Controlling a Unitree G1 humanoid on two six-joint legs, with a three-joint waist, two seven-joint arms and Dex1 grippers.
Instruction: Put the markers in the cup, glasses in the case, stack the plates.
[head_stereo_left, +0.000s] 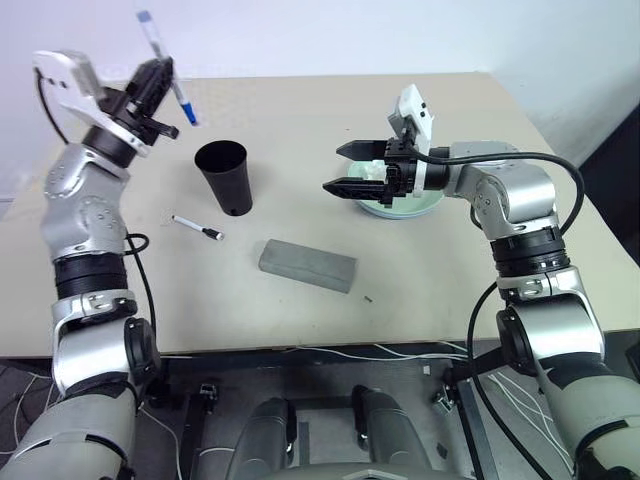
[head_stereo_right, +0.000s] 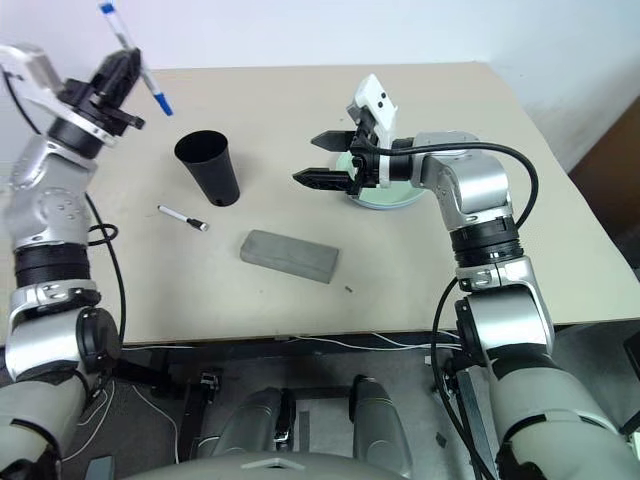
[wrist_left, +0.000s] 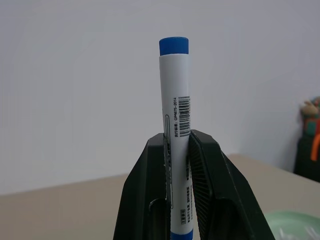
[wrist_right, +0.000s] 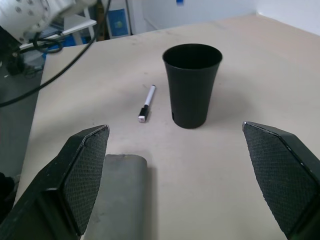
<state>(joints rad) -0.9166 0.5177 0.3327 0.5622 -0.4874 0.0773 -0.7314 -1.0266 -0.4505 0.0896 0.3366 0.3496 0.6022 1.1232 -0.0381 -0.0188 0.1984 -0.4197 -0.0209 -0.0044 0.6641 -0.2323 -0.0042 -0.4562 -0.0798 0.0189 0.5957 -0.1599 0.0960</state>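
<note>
Left eye view: the left gripper (head_stereo_left: 160, 85) pinches the blue-capped, white-barrelled marker (head_stereo_left: 166, 70), its long axis steeply tilted, up and to the left of the tall black plastic cup (head_stereo_left: 224, 176). The cup stands upright on the table (head_stereo_left: 300, 110); its inside looks empty. The black-capped marker (head_stereo_left: 197, 229) lies just beside it. The right gripper (head_stereo_left: 348, 168) gapes wide, holding nothing.

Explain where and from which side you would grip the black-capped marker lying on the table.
Grip the black-capped marker across the middle of its white barrel, coming straight down from above. It lies flat on the table, so only its top and sides are free, and a thin pen balances best at mid-length. The cup stands apart from it, leaving room.
</note>
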